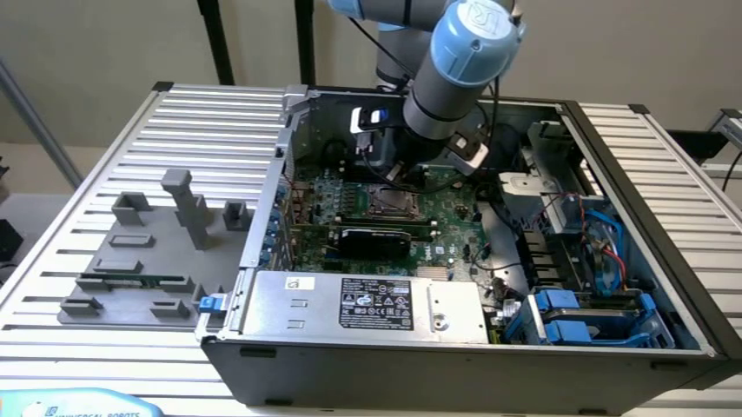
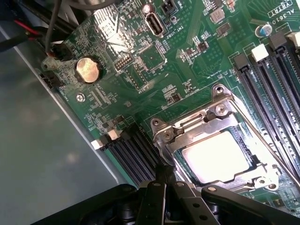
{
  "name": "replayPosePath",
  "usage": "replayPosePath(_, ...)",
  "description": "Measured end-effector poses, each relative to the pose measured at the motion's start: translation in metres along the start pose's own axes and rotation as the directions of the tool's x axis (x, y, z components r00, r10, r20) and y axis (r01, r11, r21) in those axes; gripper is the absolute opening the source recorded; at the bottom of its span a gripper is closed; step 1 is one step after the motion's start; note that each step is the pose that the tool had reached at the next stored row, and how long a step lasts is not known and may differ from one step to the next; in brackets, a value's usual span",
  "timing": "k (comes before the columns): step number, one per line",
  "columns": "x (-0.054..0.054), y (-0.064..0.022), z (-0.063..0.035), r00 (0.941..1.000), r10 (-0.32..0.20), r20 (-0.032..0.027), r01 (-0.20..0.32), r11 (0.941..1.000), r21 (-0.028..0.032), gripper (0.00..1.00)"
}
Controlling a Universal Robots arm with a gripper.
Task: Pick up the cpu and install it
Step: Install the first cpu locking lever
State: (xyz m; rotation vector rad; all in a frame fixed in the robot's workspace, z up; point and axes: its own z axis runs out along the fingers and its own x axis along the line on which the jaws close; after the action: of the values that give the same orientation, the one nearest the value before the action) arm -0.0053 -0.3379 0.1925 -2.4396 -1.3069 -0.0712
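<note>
We find the chip (image 2: 216,157) already seated in its socket (image 2: 220,111), twelve o'clock of the power supply (image 1: 365,304) in the exterior view, the gripper (image 2: 162,174) closed empty just beside it; placement appears done.

I am working in what looks like a robotics lab or assembly test cell. A slatted aluminium worktop (image 1: 128,122) carries an open grey desktop computer case (image 1: 464,365), its green motherboard (image 2: 140,70) bare with the silver-topped square cpu (image 2: 215,159) in its socket. Grey plastic fixture blocks (image 1: 180,204) stand alongside, and a blue-jointed grey robot arm (image 1: 458,69) reaches in before a plain beige wall (image 1: 104,43).
</note>
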Motion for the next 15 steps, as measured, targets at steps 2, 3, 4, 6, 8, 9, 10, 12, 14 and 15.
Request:
replayPosePath(2,0.0004,0.0011,0.0006,1.0000,-0.001,0.0001,0.001,1.0000,0.0002,0.11)
replayPosePath(3,0.0006,0.0016,0.0008,1.0000,-0.001,0.0003,0.001,1.0000,0.0002,0.11)
replayPosePath(4,0.0008,0.0021,0.0012,1.0000,-0.001,0.0003,0.001,1.0000,0.0003,0.11)
replayPosePath(6,0.0009,0.0027,0.0017,1.0000,-0.002,0.0005,0.002,1.0000,0.0003,0.11)
replayPosePath(8,0.0009,0.0028,0.0018,1.0000,-0.002,0.0009,0.002,1.0000,0.0003,0.11)
replayPosePath(9,0.0009,0.0028,0.0019,1.0000,-0.003,0.0011,0.003,1.0000,0.0006,0.11)
replayPosePath(10,0.0009,0.0028,0.0019,1.0000,-0.004,0.0011,0.004,1.0000,0.0009,0.11)
replayPosePath(12,0.0009,0.0028,0.0019,1.0000,-0.005,0.0014,0.005,1.0000,0.0012,0.11)
replayPosePath(14,0.0008,0.0025,0.0019,1.0000,-0.006,0.0017,0.006,1.0000,0.0014,0.11)
replayPosePath(15,0.0006,0.0021,0.0018,1.0000,-0.007,0.0019,0.007,1.0000,0.0016,0.11)
